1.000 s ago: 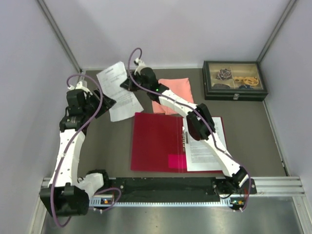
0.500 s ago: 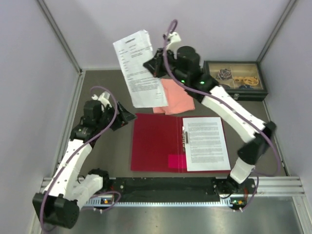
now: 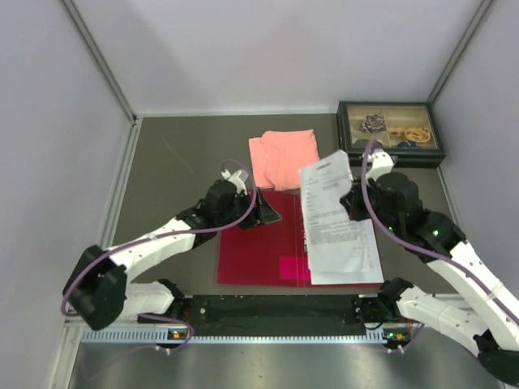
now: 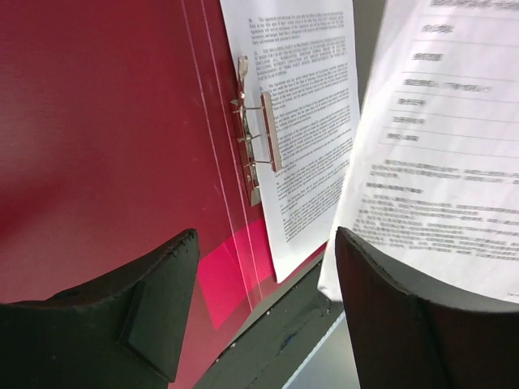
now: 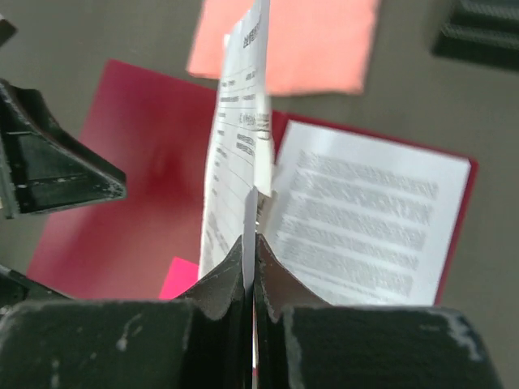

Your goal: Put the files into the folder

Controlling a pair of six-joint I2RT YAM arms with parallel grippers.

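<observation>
Two printed white sheets, one red folder (image 3: 251,251), one folded pink cloth (image 3: 282,158) and one dark compartmented box (image 3: 391,134) are counted on the table (image 3: 178,178). The folder is laid open near the arms' bases, its fold running from near to far. One metal clip (image 4: 255,142) is set along that fold, and a brighter pink patch (image 3: 290,267) is seen by the near edge. The flat sheet (image 4: 312,113) is laid on the right half, long axis parallel to the fold. The raised sheet (image 3: 324,182) is pinched at its edge between the closed fingers of the right gripper (image 5: 250,239). It is held above the folder's right half, heading end far, long axis near to far and slightly leaning. The print is dense and appears too small to be read. The left gripper (image 3: 269,213) is held with fingers apart and empty over the far part of the folder's left half.
</observation>
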